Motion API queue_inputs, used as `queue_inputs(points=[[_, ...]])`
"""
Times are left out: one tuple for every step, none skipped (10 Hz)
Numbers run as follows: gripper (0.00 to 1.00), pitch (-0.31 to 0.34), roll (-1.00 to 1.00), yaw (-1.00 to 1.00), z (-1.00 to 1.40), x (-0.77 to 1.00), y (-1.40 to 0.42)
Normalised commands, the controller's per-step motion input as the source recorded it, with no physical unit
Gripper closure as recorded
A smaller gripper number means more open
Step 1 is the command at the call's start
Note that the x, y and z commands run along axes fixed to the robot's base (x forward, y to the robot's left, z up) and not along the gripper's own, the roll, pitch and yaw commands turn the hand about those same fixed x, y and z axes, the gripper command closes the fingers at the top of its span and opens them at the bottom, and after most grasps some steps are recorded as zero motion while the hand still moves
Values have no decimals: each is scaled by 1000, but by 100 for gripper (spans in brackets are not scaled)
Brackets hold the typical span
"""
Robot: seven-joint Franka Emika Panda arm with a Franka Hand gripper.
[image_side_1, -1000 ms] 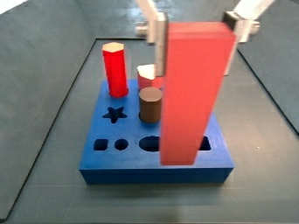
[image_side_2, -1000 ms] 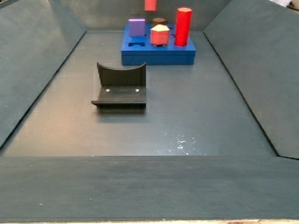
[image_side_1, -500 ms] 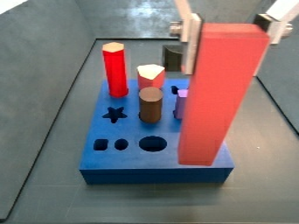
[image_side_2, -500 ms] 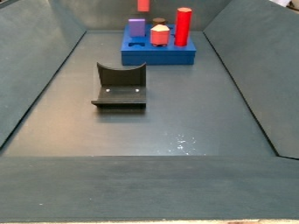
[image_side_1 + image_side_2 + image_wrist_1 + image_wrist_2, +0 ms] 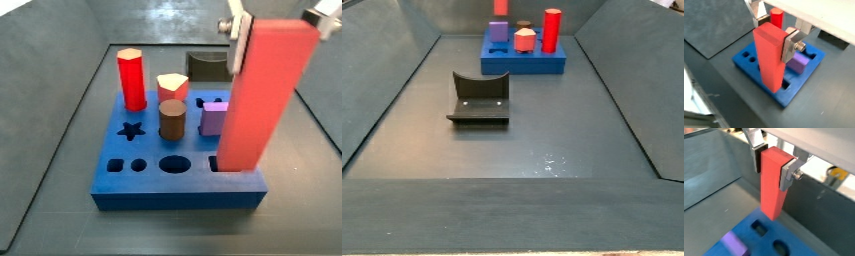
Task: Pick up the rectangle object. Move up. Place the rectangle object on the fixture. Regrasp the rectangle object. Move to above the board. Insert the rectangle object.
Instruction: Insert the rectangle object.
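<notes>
My gripper (image 5: 278, 22) is shut on the upper end of the rectangle object (image 5: 265, 95), a long salmon-red bar hanging upright. Its lower end hovers over the right front part of the blue board (image 5: 147, 185); I cannot tell whether it touches. Both wrist views show the bar (image 5: 769, 57) (image 5: 773, 188) between the silver fingers (image 5: 791, 45) (image 5: 788, 174), above the board (image 5: 784, 97) (image 5: 757, 240). In a side view only the bar's lower end (image 5: 501, 6) shows above the board (image 5: 525, 62). The fixture (image 5: 478, 98) stands apart on the floor, and behind the board in a side view (image 5: 207, 66).
On the board stand a red hexagonal post (image 5: 131, 78), a brown cylinder (image 5: 171, 118), a purple cube (image 5: 213, 117) and a short piece with a pale top (image 5: 171, 85). Star, round and small square holes lie open at its left. Sloping grey bin walls surround the floor.
The gripper has carried the bar to the right across the board in the side view, from just right of its middle to over its right front part. The fixture and the other pieces have not moved.
</notes>
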Motion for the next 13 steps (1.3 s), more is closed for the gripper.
queue_inputs(points=[[100,0,0,360,0,54,649],[100,0,-4,29,0,0,109],[100,0,-3,0,0,0,20],[100,0,24,0,-86,0,0],[100,0,0,0,-14,0,17],[100,0,0,3,0,0,17],[100,0,-39,0,0,0,86],[100,0,-114,17,0,17,214],[100,-4,-29,46,-14,6,83],[100,-136,61,0,-309,-3,0],[100,-26,0,0,-100,0,0],[100,0,9,0,-3,0,0],[100,-250,143,0,-689,-31,-103]])
